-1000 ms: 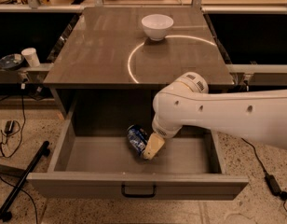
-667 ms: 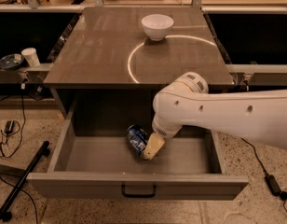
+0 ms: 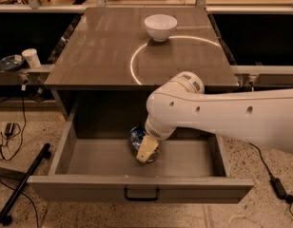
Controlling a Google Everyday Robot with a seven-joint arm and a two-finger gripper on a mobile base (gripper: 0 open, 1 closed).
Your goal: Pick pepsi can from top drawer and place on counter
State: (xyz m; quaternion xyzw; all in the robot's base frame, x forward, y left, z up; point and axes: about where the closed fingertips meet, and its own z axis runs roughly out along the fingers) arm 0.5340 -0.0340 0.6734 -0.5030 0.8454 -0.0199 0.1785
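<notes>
Gripper [image 3: 147, 149] was seen lowered inside the top drawer [image 3: 80, 186], near the middle of its floor. Only one tan pad was made out, laid against the pepsi can [image 3: 135, 137]. Whether the can was clamped or merely touched could not be told.

Can was found touching the gripper on its upper-left side, tilted, with its blue wall and a silver end exposed. It sat in the drawer, not on the counter [image 3: 99, 51].

Drawer was pulled fully out; its dark pull handle [image 3: 141, 194] was located just below the gripper, on the front panel.

Counter was located above and behind the gripper, with a curved light reflection [image 3: 133, 63] marked on it. White bowl [image 3: 161, 26] was placed at the far edge of the counter, well apart from the gripper.

White arm [image 3: 222, 118] was routed in from the right, across the drawer's right half.

Paper cup [image 3: 31, 58] was noted on the side shelf far to the upper left. Black pole [image 3: 23, 184] was left lying on the floor left of the drawer.
</notes>
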